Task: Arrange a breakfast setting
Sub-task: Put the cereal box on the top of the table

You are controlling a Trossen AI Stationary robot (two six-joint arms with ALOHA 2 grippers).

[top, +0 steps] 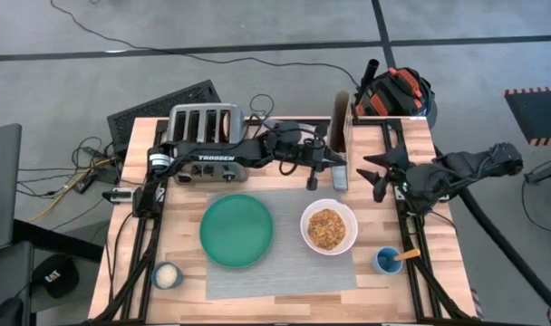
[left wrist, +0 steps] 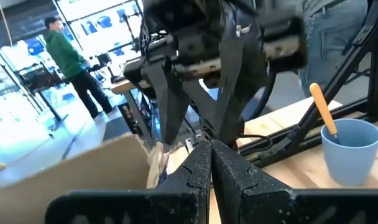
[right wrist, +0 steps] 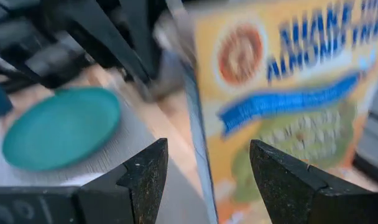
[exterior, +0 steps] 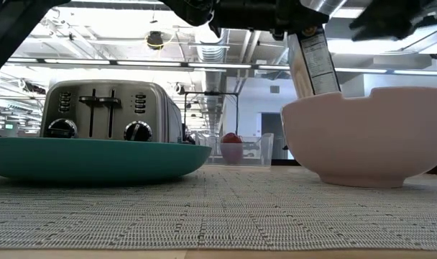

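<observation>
A grey woven placemat point(top: 285, 263), rectangular and finely ribbed, is laid on the pale wooden table point(top: 439, 249); on it are set a round, smooth teal-green plate point(top: 236, 230) and, just beside it, a smaller white bowl point(top: 329, 226) filled with tan, crumbly cereal; a chrome four-slot toaster point(top: 206, 136) with dark knobs is stood behind the plate, off the mat; a small blue cup point(top: 387, 261) with a wooden spoon point(top: 408, 255) leaning in it is seen near the mat's right corner, and a small blue-grey cup point(top: 168, 275) with white contents near its left corner; an upright cardboard cereal box point(right wrist: 282, 93), printed in orange, blue and green, is stood behind the bowl; the left gripper point(left wrist: 210, 168) is held above the mat's far edge near the box, its fingers pressed together on the box's thin cardboard edge; the right gripper point(right wrist: 207, 171) is held just before the box with its fingers apart, nothing between them; beyond the table a grey floor with cables, and in the left wrist view a bright room with a person in a green top point(left wrist: 68, 59), are seen
</observation>
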